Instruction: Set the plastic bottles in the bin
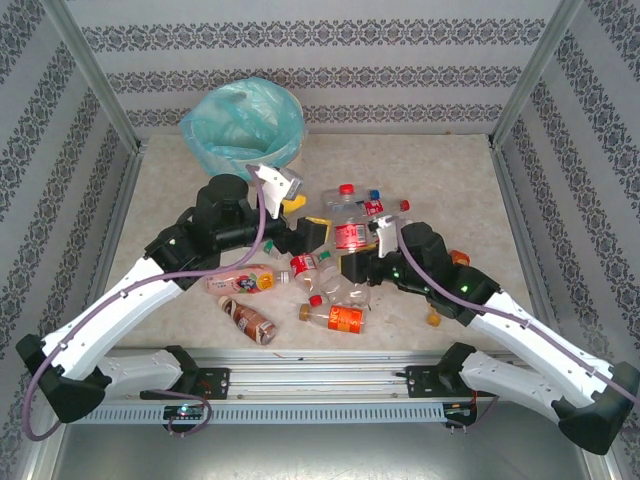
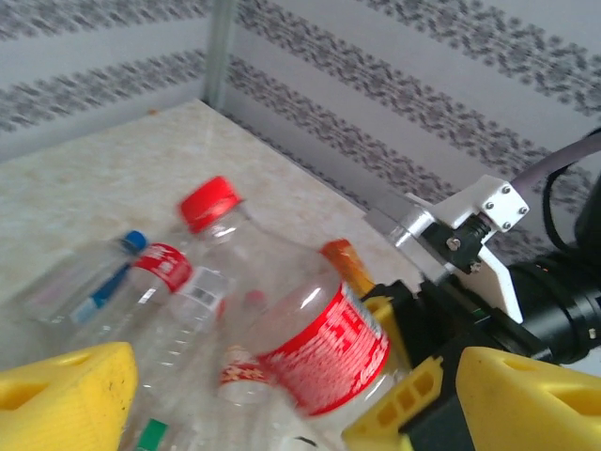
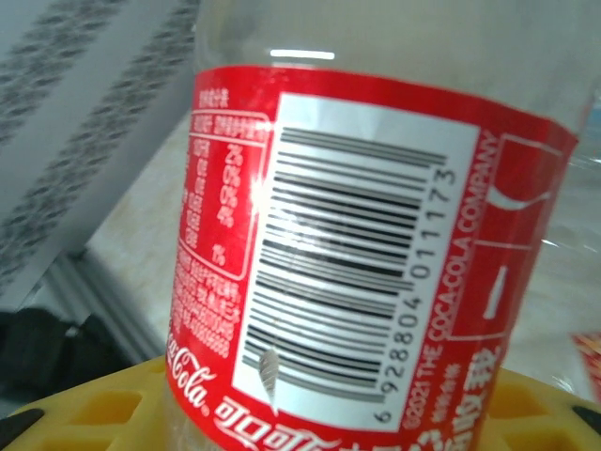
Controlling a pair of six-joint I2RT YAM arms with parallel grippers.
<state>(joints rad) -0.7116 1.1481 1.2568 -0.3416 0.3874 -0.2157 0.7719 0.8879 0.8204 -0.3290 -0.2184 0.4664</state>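
Coca-Cola bottle sits directly between right gripper fingers, label facing its camera; it is clamped. Left gripper fingers stand apart.

The clear plastic bottle with red label is seen glossy and smooth; the beige marbled tabletop, matt; the turquoise bin liner, thin crinkled film.

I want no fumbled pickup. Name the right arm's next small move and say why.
Probably keep the right pincer closed as it is on the lifted Coca-Cola bottle and carry it toward the left gripper. Its red label sits right at the wrist camera and a yellow finger lies right beside it, so the bottle is already held.
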